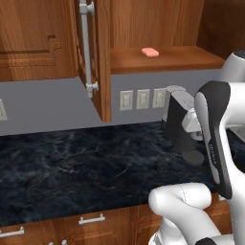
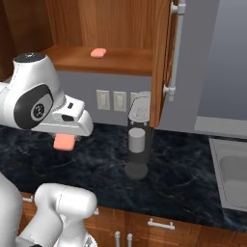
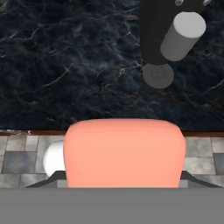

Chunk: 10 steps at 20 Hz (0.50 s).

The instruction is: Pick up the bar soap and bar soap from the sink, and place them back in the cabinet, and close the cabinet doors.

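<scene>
A small flat salmon-pink bar soap [image 3: 124, 153] sits clamped in the two-finger gripper [image 2: 64, 142], its broad face so close to the hand camera that the finger tips show only at either side of it. From the right base camera the held soap hangs just under the white hand, above the dark veined marble counter [image 2: 106, 164].

The second salmon-pink bar soap [image 1: 150, 52] lies flat on the plain wood shelf [image 1: 191, 58] of the reddish-brown wall cabinet [image 2: 120, 24], well above the counter.

Both tall cabinet doors stand open: the left door [image 1: 98, 57] juts edge-on toward the camera with its long vertical silver bar handle [image 1: 86, 48], and the right door [image 2: 161, 62] hangs likewise beside the shelf.

A dark countertop appliance with a grey cylinder [image 2: 136, 144] stands on the counter below the shelf, near the held soap. Cream wall outlets [image 2: 111, 100] line the grey backsplash behind it.

The grey metal sink [image 2: 231, 178] is cut off at the right edge, so only part of its inside can be made out. In the left base view the arm covers part of the appliance.
</scene>
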Motion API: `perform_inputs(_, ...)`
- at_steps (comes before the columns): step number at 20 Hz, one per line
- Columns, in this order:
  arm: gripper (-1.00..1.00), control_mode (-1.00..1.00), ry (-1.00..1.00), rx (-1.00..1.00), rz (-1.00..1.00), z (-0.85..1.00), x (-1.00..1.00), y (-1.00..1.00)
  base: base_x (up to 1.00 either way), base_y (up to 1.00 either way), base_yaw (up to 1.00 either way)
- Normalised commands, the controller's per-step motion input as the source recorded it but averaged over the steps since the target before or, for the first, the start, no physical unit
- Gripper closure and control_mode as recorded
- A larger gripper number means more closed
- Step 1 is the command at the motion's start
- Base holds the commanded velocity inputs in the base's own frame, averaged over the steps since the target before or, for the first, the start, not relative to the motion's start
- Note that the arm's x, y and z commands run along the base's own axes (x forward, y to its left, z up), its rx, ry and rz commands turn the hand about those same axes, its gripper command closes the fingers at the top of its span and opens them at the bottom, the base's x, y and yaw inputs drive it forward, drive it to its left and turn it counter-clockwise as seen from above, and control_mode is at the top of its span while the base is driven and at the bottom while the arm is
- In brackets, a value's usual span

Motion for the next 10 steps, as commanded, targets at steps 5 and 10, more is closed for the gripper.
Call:
perform_inputs(5, 1.00, 1.00, 0.00, 0.00, 0.00, 0.00, 0.00, 0.00, 0.00, -0.24, 0.00)
perform_inputs(10, 1.00, 1.00, 0.00, 0.00, 0.00, 0.00, 0.00, 0.00, 0.00, -0.18, -0.03)
